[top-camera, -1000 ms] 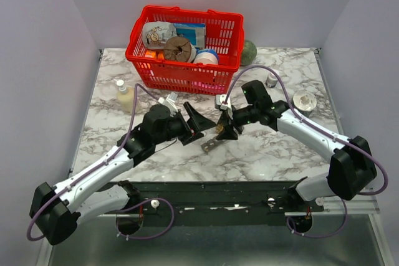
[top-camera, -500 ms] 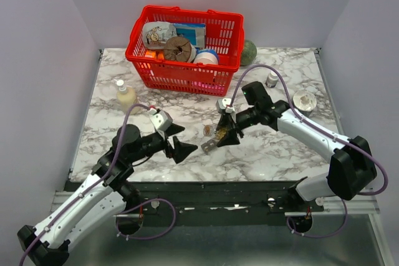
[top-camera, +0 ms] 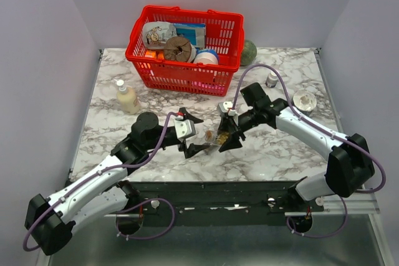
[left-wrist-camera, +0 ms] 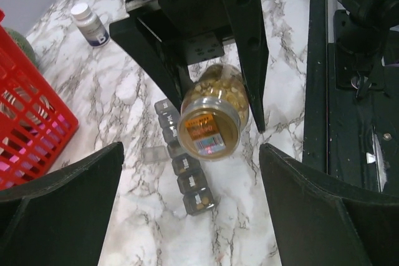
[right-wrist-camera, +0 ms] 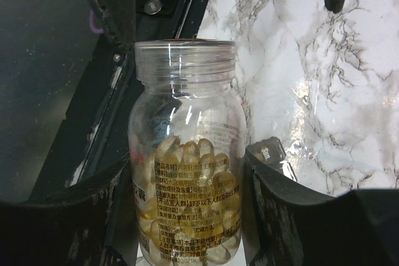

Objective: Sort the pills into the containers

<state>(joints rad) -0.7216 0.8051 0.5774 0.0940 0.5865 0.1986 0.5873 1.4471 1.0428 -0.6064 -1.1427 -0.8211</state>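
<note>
Right gripper clamped on the capped pill bottle, left gripper spread wide: with the lid on, overtipping could not dump capsules past the containers.

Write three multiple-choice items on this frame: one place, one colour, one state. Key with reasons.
1. Where is the pill organizer strip?
A) flat on the marble table, by the held pill bottle
B) at the table's far left corner
C) lifted off the table

2. What colour are the capsules in the pill bottle?
A) white
B) golden yellow
C) blue

3. What state is the right end effector in?
A) open, empty
B) shut on the strip
C) shut on the pill bottle

Key:
1 A: the left wrist view shows the strip lying on the marble, partly behind the bottle.
2 B: the right wrist view shows yellow softgels through the clear wall.
3 C: both fingers flank the bottle, which hangs clear of the table.
</note>
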